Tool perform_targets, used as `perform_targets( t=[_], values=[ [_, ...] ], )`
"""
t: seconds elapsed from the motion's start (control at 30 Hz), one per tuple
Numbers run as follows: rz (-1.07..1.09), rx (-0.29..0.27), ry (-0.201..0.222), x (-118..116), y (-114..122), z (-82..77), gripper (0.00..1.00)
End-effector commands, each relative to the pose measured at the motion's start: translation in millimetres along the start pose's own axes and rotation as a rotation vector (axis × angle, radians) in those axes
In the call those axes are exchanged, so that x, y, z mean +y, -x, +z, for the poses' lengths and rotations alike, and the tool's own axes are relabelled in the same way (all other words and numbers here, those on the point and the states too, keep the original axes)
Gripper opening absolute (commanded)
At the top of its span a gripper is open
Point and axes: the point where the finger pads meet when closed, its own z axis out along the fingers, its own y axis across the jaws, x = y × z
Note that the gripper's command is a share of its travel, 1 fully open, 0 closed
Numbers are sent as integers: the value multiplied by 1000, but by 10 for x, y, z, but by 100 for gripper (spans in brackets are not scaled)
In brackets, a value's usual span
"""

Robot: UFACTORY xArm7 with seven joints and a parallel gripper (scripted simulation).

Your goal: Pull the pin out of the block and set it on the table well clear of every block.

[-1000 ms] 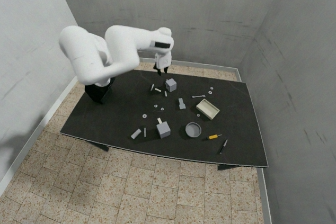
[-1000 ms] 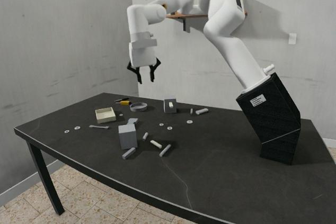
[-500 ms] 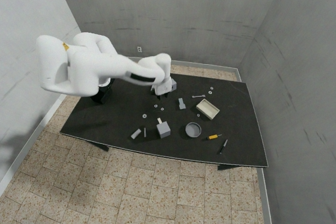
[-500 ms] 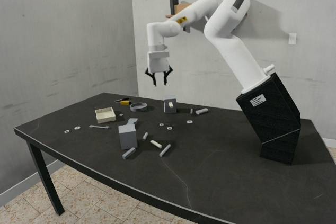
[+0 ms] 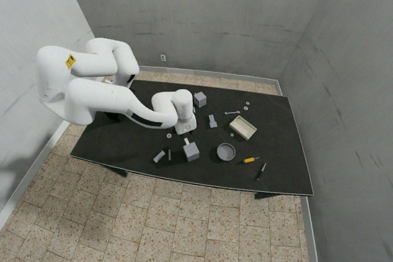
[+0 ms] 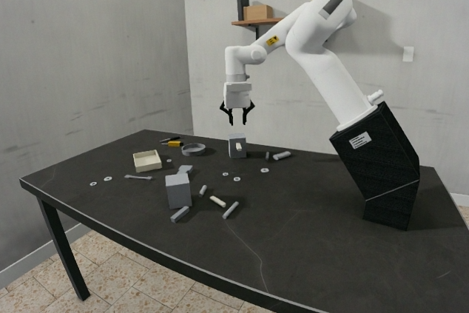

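The pin (image 6: 238, 146) is a short cream peg sticking sideways out of a grey block (image 6: 235, 147) near the table's middle. In the top view the same block (image 5: 191, 152) shows the pin (image 5: 186, 140) poking out toward the arm. My gripper (image 6: 237, 120) hangs roughly above this block, pointing down, with a clear gap of air below its black fingers. The fingers stand partly open with nothing between them. In the top view the gripper's white body (image 5: 185, 126) hides the fingers.
A second grey block (image 6: 177, 189) stands nearer the table's edge with loose pegs (image 6: 217, 200) beside it. A cream tray (image 6: 147, 160), a round grey dish (image 6: 193, 149), a yellow-handled screwdriver (image 6: 172, 143) and small washers (image 6: 237, 178) lie around. The robot's black base (image 6: 379, 172) stands at the right.
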Motion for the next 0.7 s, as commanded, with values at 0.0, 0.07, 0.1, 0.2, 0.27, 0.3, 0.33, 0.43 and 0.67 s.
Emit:
perform_targets(
  t=[0.0, 0.07, 0.1, 0.2, 0.27, 0.3, 0.33, 0.43, 0.67],
  values=[
    [2, -2, 5, -2, 33, 11, 47],
    [2, -2, 5, -2, 33, 11, 47],
    [2, -2, 5, -2, 33, 11, 47],
    [2, -3, 5, -2, 33, 12, 47],
    [1, -3, 5, 1, 33, 13, 47],
    [1, -3, 5, 1, 33, 13, 47],
    [0, -3, 6, 5, 33, 16, 47],
    [-3, -6, 8, 20, 32, 30, 47],
    [-4, -7, 9, 34, 28, 43, 47]
  ],
)
